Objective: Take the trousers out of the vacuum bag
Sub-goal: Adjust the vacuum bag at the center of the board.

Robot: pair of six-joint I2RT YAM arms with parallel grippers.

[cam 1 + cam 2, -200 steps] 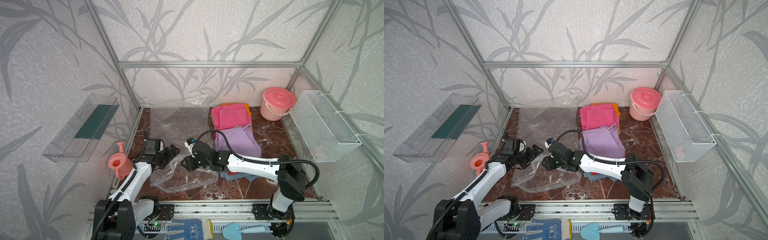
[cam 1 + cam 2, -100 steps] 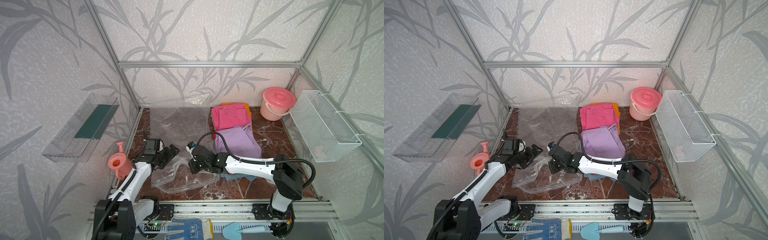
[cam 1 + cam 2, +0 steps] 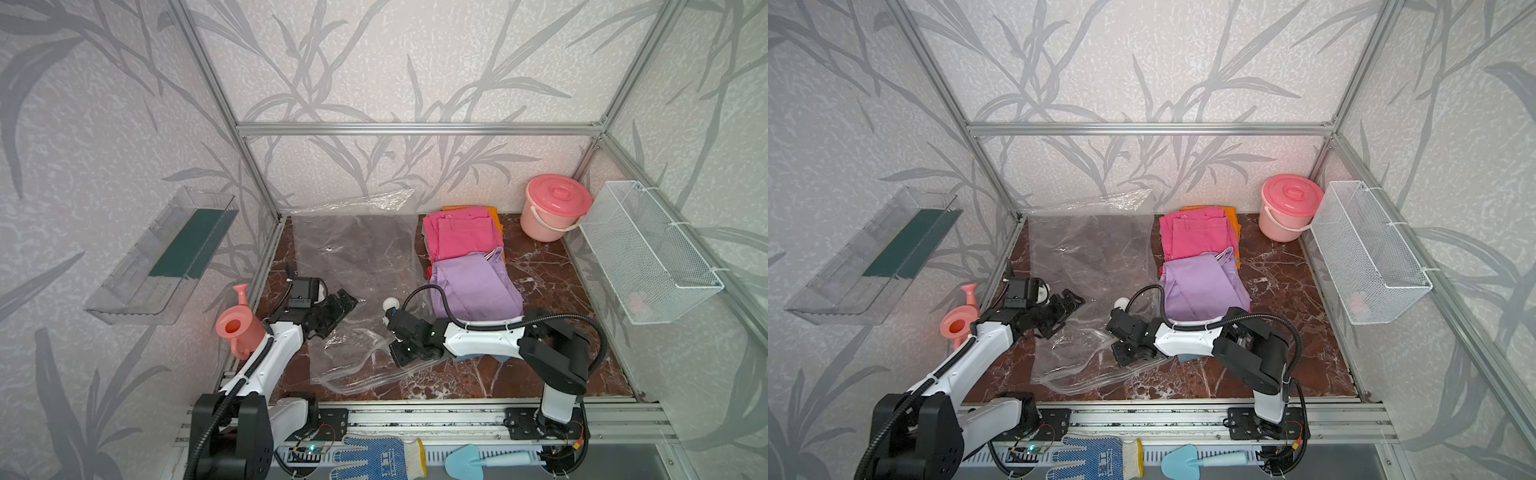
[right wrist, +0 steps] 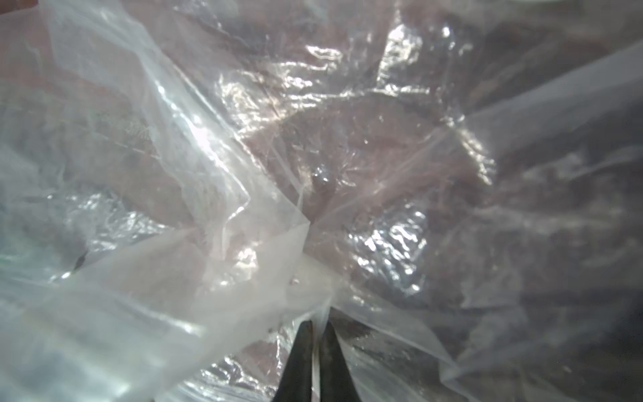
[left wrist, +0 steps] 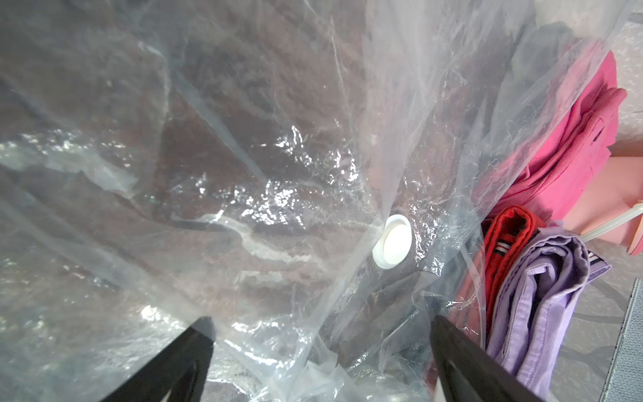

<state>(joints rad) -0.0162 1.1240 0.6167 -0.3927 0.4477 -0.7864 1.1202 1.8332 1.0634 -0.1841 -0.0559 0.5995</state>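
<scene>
Several folded trousers lie piled right of centre in both top views, out on the brown marbled surface. The hot pink pair sits toward the back with an orange pair peeping from under it. The lilac pair lies nearer the front, overlapping the pink. In the left wrist view a red pair shows tucked against the lilac.

Just beside the pile, to its left, the vacuum bag is spread over the middle of the surface. Its far end rides up the back wall and its front edge is crumpled near the front rail. Its round white valve sits close to the lilac cloth.

The right jaws are at the bag's crumpled front part, below centre in the frame. They are drawn almost together and pinch a gathered fold of the clear plastic, as the right wrist view shows. The left jaws stand wide apart at the bag's left edge, gripping nothing.

Farther out, a pink lidded bucket stands in the back right corner beside a white wire basket on the right wall. A clear tray hangs on the left wall above a pink watering can. A dotted glove and a blue trowel lie along the bottom edge of the frame.
</scene>
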